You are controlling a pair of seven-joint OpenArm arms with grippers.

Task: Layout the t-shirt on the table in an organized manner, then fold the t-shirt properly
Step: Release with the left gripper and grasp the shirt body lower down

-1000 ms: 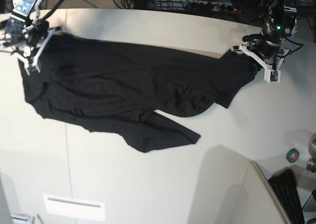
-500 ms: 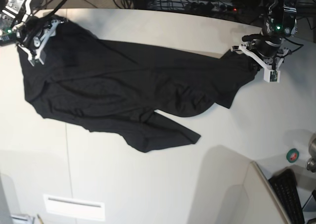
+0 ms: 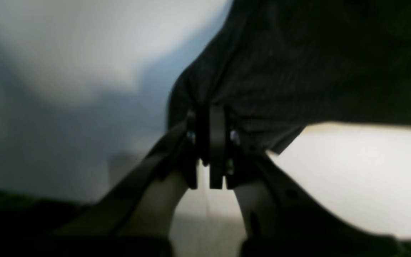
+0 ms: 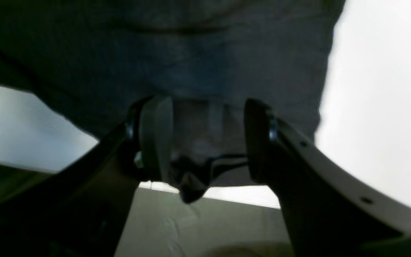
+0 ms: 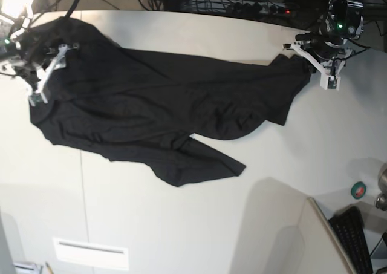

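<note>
The black t-shirt (image 5: 157,110) lies crumpled and stretched across the table (image 5: 181,225), running from the far left corner to the far right. No graphic shows on it. My left gripper (image 5: 300,55), on the base view's right, is shut on the t-shirt's right end. The left wrist view shows its fingers (image 3: 217,142) pressed together, with the cloth (image 3: 298,71) bunched in them. My right gripper (image 5: 42,80) stands at the t-shirt's left end. In its wrist view the right gripper (image 4: 209,117) is open, with the black cloth (image 4: 191,53) behind the jaws and a small fold hanging between them.
A white vent panel (image 5: 91,254) sits in the table near the front left. A green tape roll (image 5: 359,190) and a keyboard (image 5: 357,238) lie at the right front, beyond a raised divider. Cables (image 5: 242,2) run along the far edge.
My right gripper moved the t-shirt's left end slightly at the far left corner, then opened partway and stayed over the cloth. The left gripper shifted slightly away with the right end, staying shut.
</note>
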